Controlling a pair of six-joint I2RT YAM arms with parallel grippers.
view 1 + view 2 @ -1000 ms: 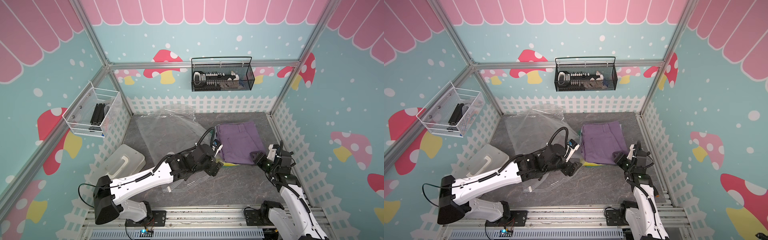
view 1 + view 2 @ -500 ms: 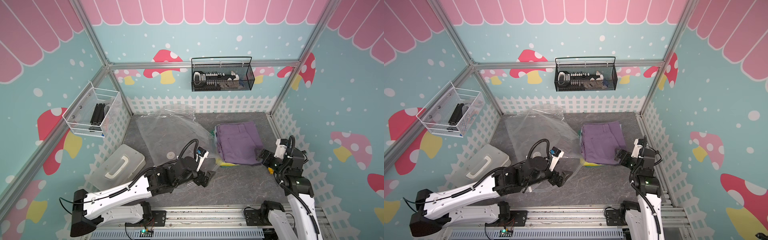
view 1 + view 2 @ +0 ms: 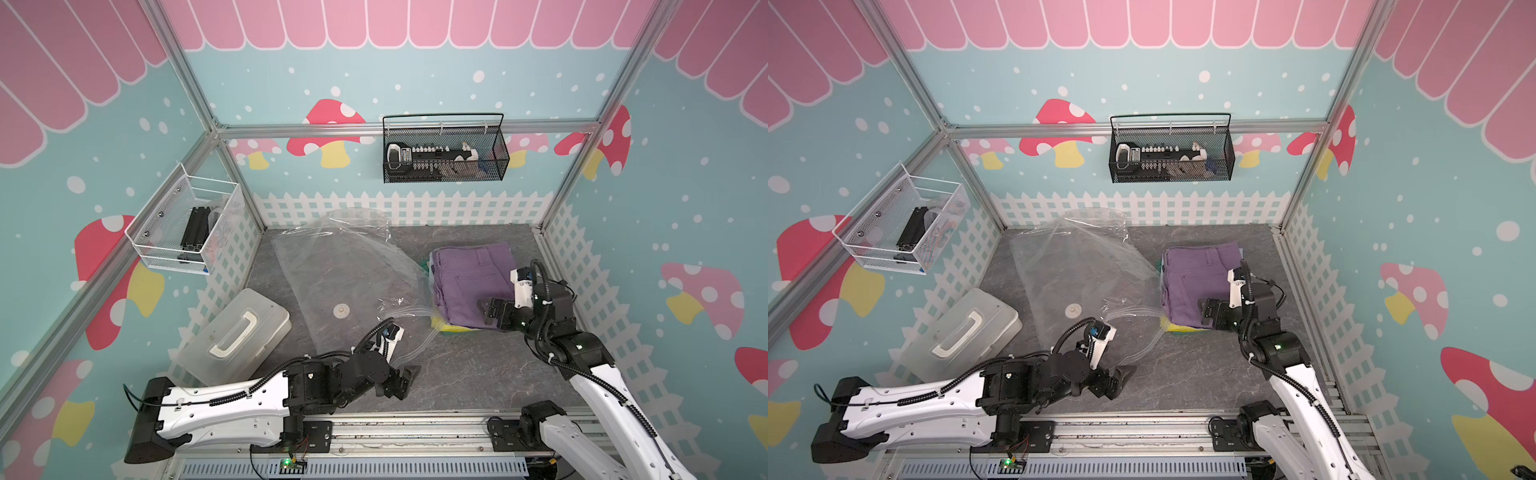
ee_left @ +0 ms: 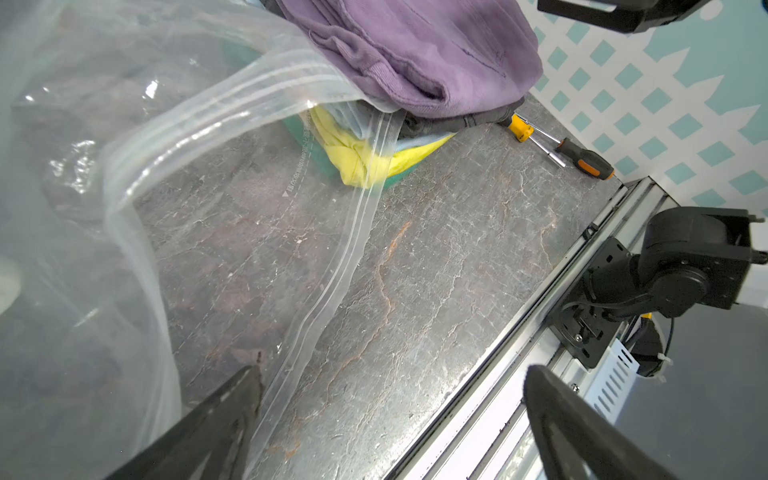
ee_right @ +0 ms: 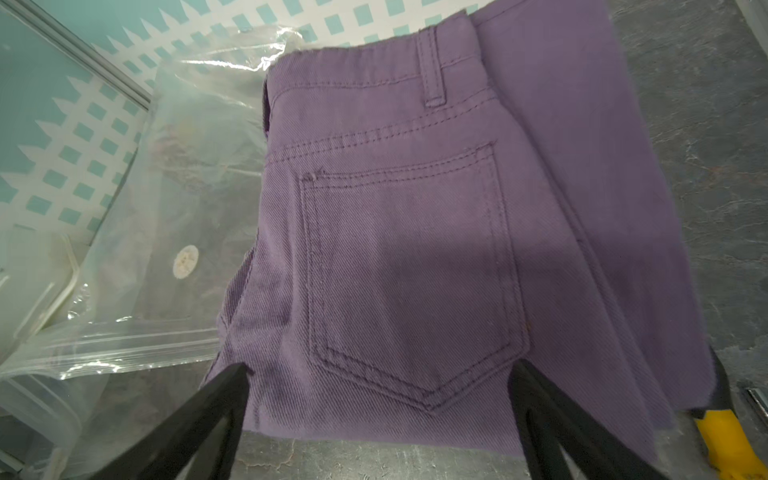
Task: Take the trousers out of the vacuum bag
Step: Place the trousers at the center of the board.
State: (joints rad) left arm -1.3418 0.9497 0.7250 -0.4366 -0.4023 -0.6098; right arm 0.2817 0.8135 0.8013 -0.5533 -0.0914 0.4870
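Note:
The trousers lie folded in a stack at the right of the floor, with the purple pair [image 3: 471, 278] [image 3: 1198, 282] [image 5: 415, 232] on top. Yellow trousers [image 4: 365, 162] and a green layer peek out beneath it. The vacuum bag [image 3: 345, 266] [image 3: 1075, 266] lies crumpled to the stack's left. Its ridged zip edge [image 4: 345, 249] runs across the yellow corner. My left gripper [image 3: 405, 380] [image 3: 1119, 380] [image 4: 395, 372] is open over bare floor near the front rail, beside the bag's edge. My right gripper [image 3: 488, 311] [image 3: 1206, 311] [image 5: 379, 368] is open just above the purple pair's near edge, holding nothing.
A translucent box with a white handle [image 3: 235, 336] sits at the front left. A screwdriver [image 4: 582, 160] and a yellow tool [image 4: 520, 128] lie by the right fence to the right of the stack. A black wire basket [image 3: 444, 153] and a white mesh basket [image 3: 187, 226] hang on the walls.
Both grippers have opened wide. The left arm has pulled back from the stack's edge toward the front rail. The right arm has risen and shifted slightly to the left.

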